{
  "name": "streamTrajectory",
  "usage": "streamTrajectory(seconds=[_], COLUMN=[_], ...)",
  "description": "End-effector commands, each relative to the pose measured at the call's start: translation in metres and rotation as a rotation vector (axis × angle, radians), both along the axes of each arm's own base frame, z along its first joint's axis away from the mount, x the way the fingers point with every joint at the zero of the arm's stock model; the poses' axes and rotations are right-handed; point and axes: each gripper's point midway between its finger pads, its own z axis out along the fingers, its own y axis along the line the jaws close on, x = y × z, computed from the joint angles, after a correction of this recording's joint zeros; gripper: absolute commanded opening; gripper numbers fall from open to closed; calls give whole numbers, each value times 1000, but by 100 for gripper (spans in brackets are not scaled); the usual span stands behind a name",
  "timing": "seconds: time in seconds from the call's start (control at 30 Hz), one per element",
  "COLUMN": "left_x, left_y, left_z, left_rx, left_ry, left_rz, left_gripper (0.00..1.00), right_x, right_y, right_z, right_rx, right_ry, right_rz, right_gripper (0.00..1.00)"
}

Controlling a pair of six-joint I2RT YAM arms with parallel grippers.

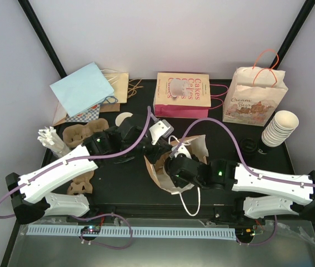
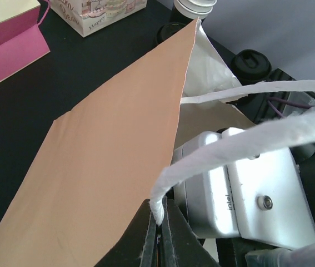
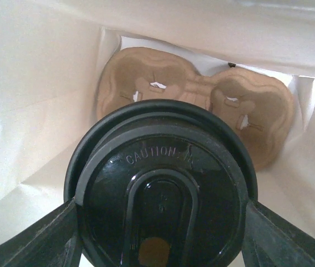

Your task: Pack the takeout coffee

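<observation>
Spanning the top view, black desk [image 1: 118,186] carries both arms, which reach inward to a brown paper bag [image 1: 158,175] lying at centre with its mouth held open. At the far edge: light-blue bag [image 1: 82,89] at left, pink "Cakes" bag [image 1: 182,94] in the middle, cream printed bag [image 1: 254,100] at right, and a stack of nested cream cups [image 1: 279,128] just beside it. Spare pulp carriers [image 1: 76,136] lie on the left of the desk. Right wrist view looks down into the bag's white interior: brown moulded-pulp carrier [image 3: 193,83] sits at the bottom. The takeout coffee [image 3: 157,167] hangs inside the bag above that carrier; only its black lid [image 3: 149,153], embossed "CAUTION", shows, and the cup body is hidden beneath. Contact between cup and carrier: cannot tell. Right gripper [image 3: 160,233] is spread wide and clamps the coffee, one finger against each side of the lid rim. Left gripper [image 2: 158,222] is pressed together, pinching the bag's white twisted-paper handle [image 2: 229,144] next to the brown panel's edge.
</observation>
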Motion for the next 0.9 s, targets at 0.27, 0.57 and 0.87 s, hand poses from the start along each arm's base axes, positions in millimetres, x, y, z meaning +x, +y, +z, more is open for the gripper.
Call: streamTrajectory(seconds=[0.27,0.57,0.87], left_x=[-1,-2,-8], left_y=[1,1,1], left_z=[22,25,27], left_rx=[-56,-64,-74], left_ry=[-46,-54,-55], left_rz=[-20,-24,-56], left_gripper=[2,1,2], right_x=[6,9,10], right_y=[-12,-17,-20], right_z=[-18,-26,-31], right_rx=[-26,-49,-122], right_ry=[-34,-54,-109], right_rz=[-60,-73,-65], right_gripper=[51,49,49])
